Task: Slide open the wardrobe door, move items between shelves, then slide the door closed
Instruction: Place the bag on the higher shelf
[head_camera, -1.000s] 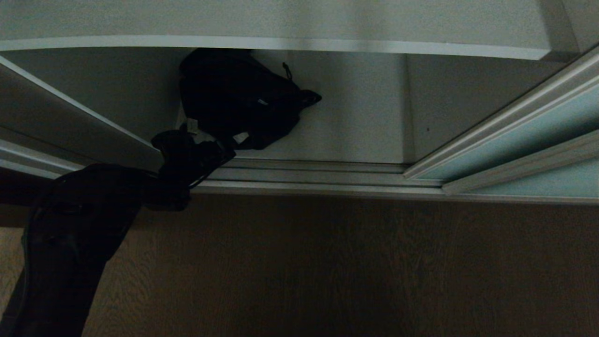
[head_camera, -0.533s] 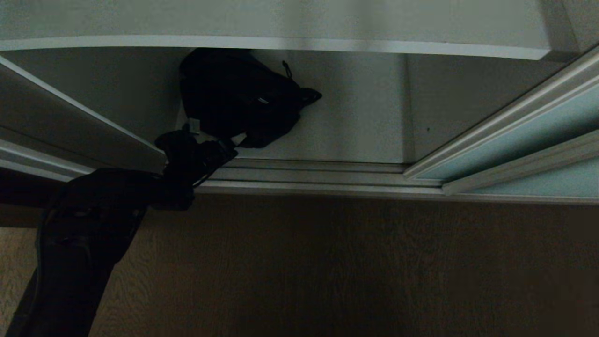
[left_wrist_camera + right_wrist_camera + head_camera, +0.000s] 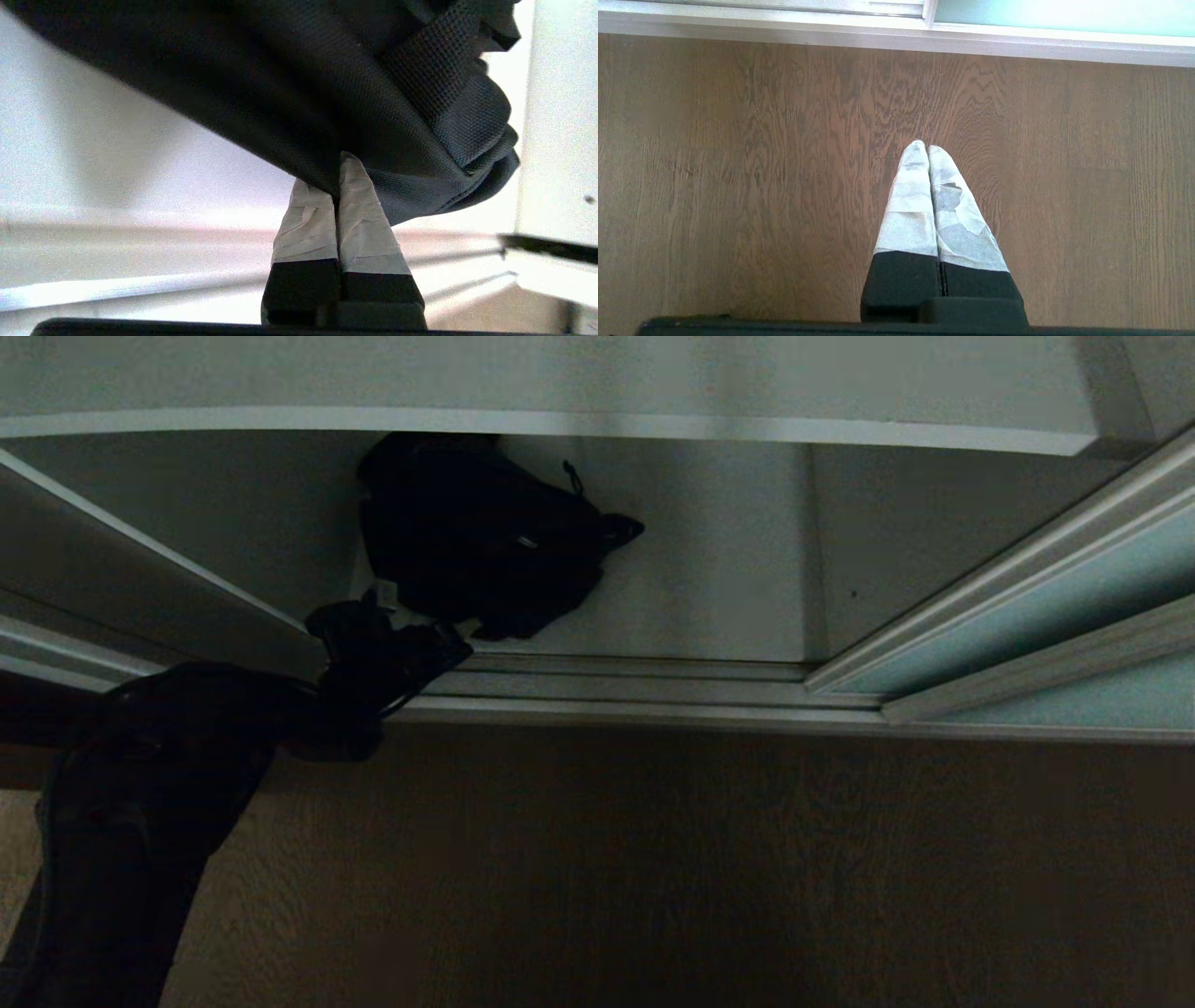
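the bag (image 3: 476, 537) lies on the bottom shelf (image 3: 709, 588), soft, limp woven cloth. the left claw (image 3: 337, 186) pinches its lower fold; the broad strap (image 3: 439, 70) looks a firmer hold. right claw (image 3: 924, 149) closed, empty.

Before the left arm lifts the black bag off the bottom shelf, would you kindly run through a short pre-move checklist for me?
1. Left end effector closed on the soft black fabric bag: ok, taped fingers pinch a fold at its lower edge.
2. Grip deep enough to hold: cannot tell.
3. Frosted blue-green sliding glass door clear of the bay: ok, slid to the right.
4. White shelf board above overhangs the bag: not ok for a straight lift; draw outward first.
5. Right end effector parked over the wooden floor: ok.
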